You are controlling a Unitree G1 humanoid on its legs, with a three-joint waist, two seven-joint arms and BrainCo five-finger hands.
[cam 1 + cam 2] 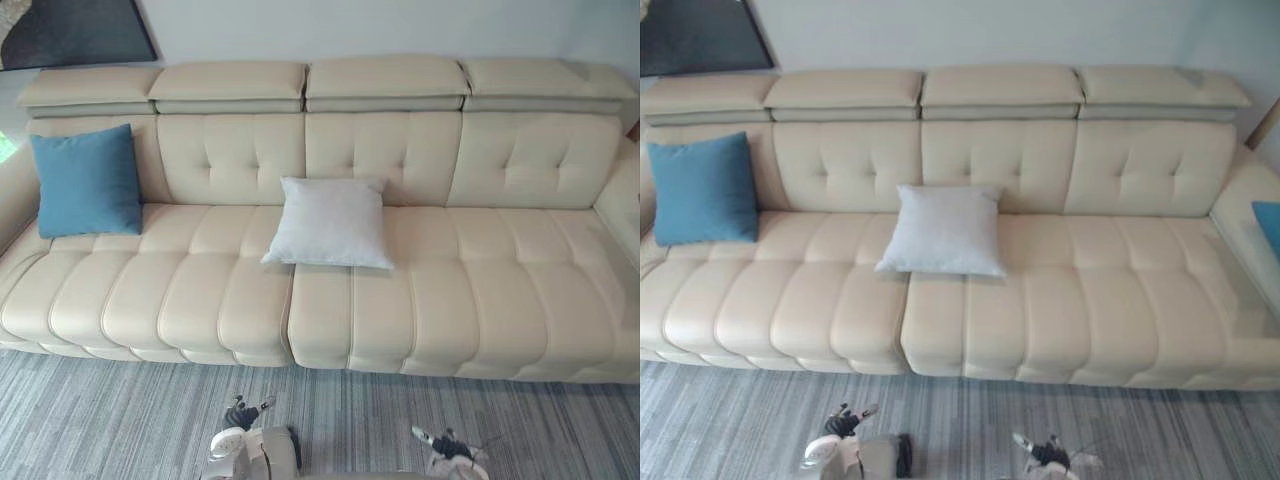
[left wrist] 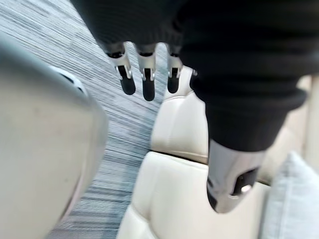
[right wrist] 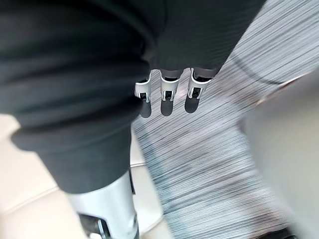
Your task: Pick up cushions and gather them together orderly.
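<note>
A blue cushion [image 1: 87,180] leans upright against the backrest at the left end of the cream sofa [image 1: 480,300]. A light grey cushion [image 1: 330,222] leans on the backrest near the sofa's middle. The edge of a second blue cushion [image 1: 1268,225] shows on the sofa's right corner section. My left hand [image 1: 243,412] hangs low over the carpet in front of the sofa, its fingers [image 2: 144,74] straight and holding nothing. Further right, my right hand [image 1: 445,445] also hangs above the carpet, open, with relaxed fingers [image 3: 167,94]. Both hands are well short of the cushions.
Grey striped carpet [image 1: 100,420] runs along the sofa's front. A dark panel [image 1: 70,30] leans on the wall behind the sofa's left end. The right half of the seat [image 1: 520,260] carries nothing but the light grey cushion.
</note>
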